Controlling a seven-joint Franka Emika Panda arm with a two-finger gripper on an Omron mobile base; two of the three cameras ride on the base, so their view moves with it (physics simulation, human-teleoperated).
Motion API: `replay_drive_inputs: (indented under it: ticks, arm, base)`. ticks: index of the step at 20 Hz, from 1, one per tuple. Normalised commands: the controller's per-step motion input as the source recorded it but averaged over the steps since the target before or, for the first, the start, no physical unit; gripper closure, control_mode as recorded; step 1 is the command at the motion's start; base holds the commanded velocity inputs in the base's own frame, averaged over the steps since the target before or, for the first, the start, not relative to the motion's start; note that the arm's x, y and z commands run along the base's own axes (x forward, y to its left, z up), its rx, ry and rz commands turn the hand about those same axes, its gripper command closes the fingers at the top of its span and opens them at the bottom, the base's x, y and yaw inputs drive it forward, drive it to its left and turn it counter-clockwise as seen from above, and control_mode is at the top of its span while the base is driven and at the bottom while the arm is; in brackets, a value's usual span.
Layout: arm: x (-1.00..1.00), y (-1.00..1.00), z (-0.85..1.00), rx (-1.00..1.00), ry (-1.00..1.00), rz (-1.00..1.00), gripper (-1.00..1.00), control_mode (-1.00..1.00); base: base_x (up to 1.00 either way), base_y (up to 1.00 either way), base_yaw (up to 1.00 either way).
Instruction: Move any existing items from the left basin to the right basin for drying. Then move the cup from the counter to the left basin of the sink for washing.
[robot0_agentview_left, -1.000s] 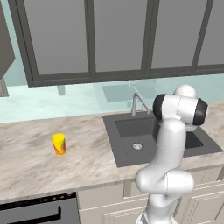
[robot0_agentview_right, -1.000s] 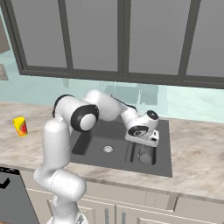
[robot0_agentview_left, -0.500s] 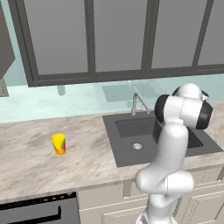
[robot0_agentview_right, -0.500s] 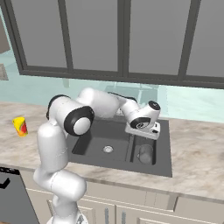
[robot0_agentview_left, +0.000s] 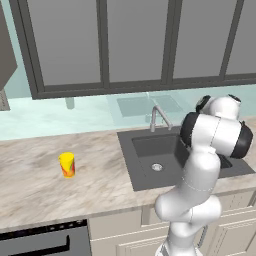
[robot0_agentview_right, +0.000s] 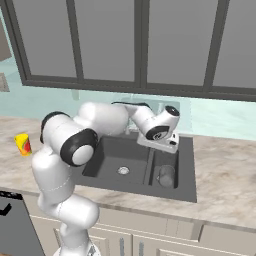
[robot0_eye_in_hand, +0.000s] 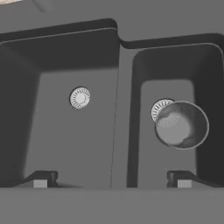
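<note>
Hand view: gripper hovering w/ jaws apart over sink; grey cylinder standing in right basin.

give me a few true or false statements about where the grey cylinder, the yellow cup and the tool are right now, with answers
1. The dark grey cylinder stands in the right basin. True.
2. The yellow cup is in the left basin. False: it stands on the counter, off to the side of the sink.
3. The tool is shut on the cylinder. False: its fingers stand wide apart with nothing between them, above the sink.
4. The left basin holds nothing but its silver drain. True.
5. The cylinder lies on its side. False: it stands upright, open mouth up, partly covering the right basin's drain.
</note>
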Motion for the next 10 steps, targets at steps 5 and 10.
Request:
replay_drive_inputs:
  ticks: [5, 10]
  arm:
    - [-0.38, 0.35, 0.28, 0.0, 0.0, 0.0, -1.0, -1.0]
    - [-0.39, 0.44, 0.24, -0.01, 0.0, 0.0, -1.0, -1.0]
  base:
    - [0.0, 0.0, 0.0]
    - [0.0, 0.0, 0.0]
